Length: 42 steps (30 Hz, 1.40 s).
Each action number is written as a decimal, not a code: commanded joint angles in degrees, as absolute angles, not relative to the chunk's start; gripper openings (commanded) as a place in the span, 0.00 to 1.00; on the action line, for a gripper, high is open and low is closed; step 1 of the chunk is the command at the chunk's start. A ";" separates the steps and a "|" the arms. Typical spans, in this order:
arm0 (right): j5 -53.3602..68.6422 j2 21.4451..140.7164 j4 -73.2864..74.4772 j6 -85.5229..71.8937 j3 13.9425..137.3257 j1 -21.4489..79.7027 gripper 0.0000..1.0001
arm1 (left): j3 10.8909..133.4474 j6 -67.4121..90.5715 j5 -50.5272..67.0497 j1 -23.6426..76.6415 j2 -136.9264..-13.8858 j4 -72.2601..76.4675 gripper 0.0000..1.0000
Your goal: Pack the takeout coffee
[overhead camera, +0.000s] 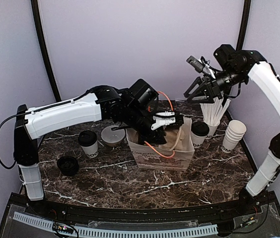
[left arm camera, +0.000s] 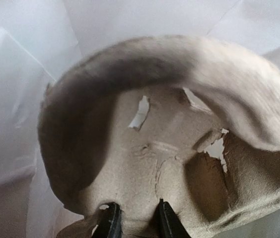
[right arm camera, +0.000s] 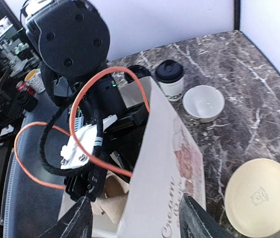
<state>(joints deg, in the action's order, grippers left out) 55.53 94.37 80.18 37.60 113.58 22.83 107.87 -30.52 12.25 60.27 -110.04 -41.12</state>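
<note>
One takeout coffee cup (overhead camera: 88,143) with a black lid stands left of the white paper bag (overhead camera: 165,157); another (overhead camera: 199,134) stands just right of it. The left one also shows in the right wrist view (right arm camera: 170,79). My left gripper (overhead camera: 172,121) reaches into the bag (left arm camera: 11,99) and is shut (left arm camera: 137,223) on a ridge of a brown pulp cup carrier (left arm camera: 150,163), also visible inside the bag (right arm camera: 112,193). My right gripper (overhead camera: 199,90) hangs high above the bag's right side, open (right arm camera: 137,218), holding nothing.
A white cup of white sticks (overhead camera: 213,116) and a stack of lidless cups (overhead camera: 233,135) stand at the right. A loose black lid (overhead camera: 68,165) lies front left. A white bowl (right arm camera: 205,102) lies left of the bag and a beige round lid (right arm camera: 260,197) behind it.
</note>
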 commanded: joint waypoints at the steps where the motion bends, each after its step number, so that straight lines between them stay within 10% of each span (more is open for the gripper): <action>1: 54.29 88.06 72.51 32.89 108.99 17.39 0.59 | 111.03 -28.06 9.30 60.12 -109.87 -45.03 0.25; 16: 32.20 85.85 48.37 18.07 83.20 15.77 0.59 | 121.02 -24.57 2.90 60.12 -116.94 -53.17 0.29; 42: 31.86 92.21 49.33 19.90 84.20 21.80 0.59 | 124.46 -24.82 -3.12 60.04 -126.13 -55.53 0.46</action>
